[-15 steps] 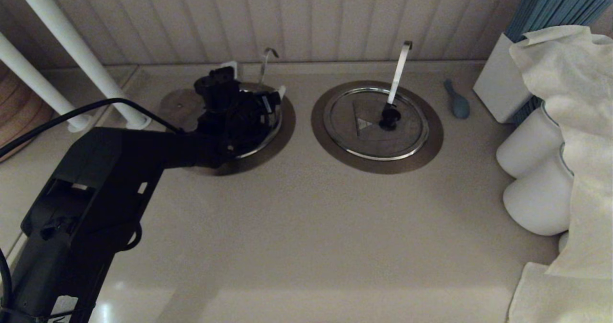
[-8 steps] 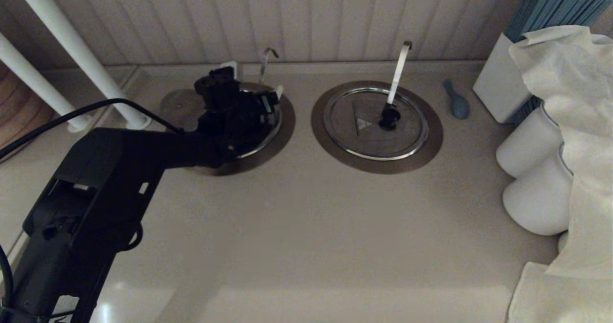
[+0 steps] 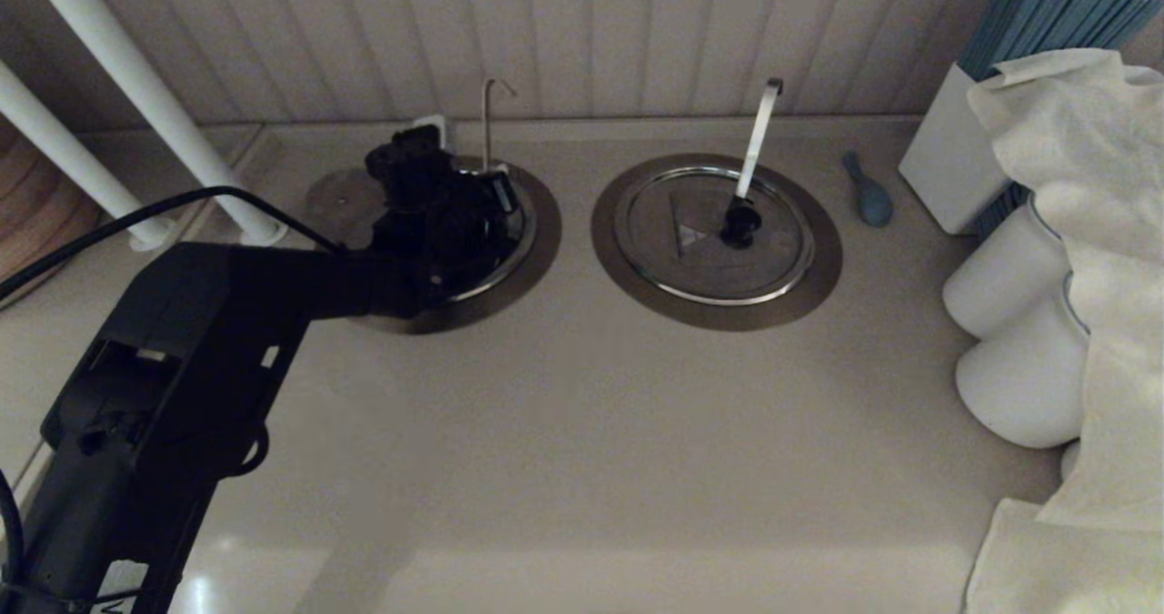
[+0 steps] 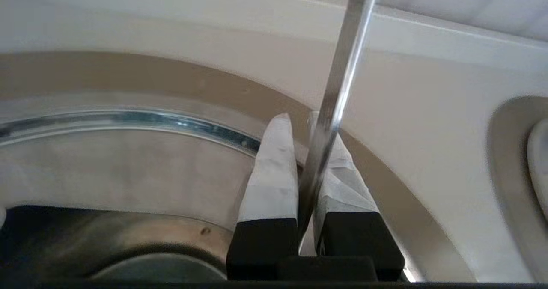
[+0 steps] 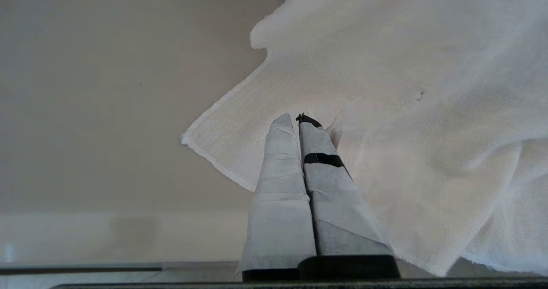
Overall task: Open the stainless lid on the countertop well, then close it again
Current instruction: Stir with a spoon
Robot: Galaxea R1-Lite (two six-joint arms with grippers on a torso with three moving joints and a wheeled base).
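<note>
One stiff, slick rod (image 4: pixel 338 87) sits clenched in our left tool (image 4: pixel 306 152); we'd lift the lid (image 3: pixel 509 232) there, at twelve o'clock.

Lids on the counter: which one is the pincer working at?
The left lid, under the left pincer, shut on its thin rod; the right lid stands untouched.

Most of the stainless lid (image 3: pixel 509 241) hidden under the left gripper (image 3: pixel 496 182); knob unseen.

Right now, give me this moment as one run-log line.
left gripper: shut on rod, over left well | lid: mostly hidden by arm | right gripper: shut, parked by cloth
</note>
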